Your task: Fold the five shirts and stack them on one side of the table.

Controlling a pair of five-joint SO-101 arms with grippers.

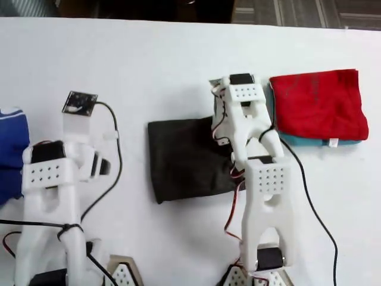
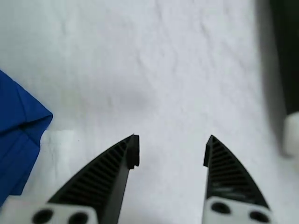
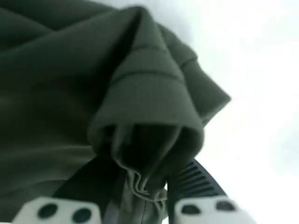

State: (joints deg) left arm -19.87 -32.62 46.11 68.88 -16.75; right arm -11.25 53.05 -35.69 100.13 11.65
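Two states: left gripper (image 2: 172, 141) wide apart above the table (image 2: 154, 65); right gripper (image 3: 148, 189) clamped on the dark shirt (image 3: 70, 93).

White table (image 1: 149, 65) (floor (image 1: 297, 12) beyond)

White table (image 1: 149, 59); perhaps dark floor (image 1: 286, 11) beyond
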